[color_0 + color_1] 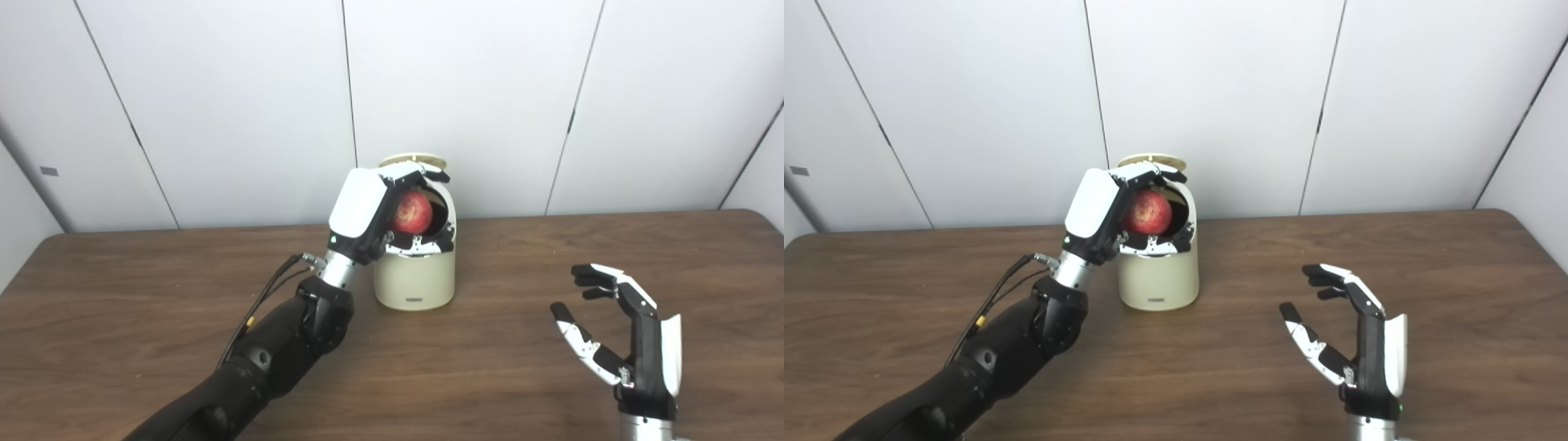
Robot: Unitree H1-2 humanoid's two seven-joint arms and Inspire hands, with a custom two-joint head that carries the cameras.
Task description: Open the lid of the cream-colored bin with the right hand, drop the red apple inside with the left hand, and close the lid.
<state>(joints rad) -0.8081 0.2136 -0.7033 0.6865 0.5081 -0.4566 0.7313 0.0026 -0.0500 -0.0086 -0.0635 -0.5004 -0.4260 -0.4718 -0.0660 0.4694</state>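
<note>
One apple (411, 212), one bin (415, 283), two hands

Red apple (411, 212), speckled with paler yellowish flecks, centre of frame. Cream bin (416, 282) beneath it, dark inside the opening, with a cream lid (412, 162) above. White-backed left hand (380, 214) with black fingers, on a black arm with a silver wrist. White and black right hand (618, 334), lower right. Brown wood-grain table (520, 257). Pale grey wall panels (245, 92) with dark seams across the top.
</note>
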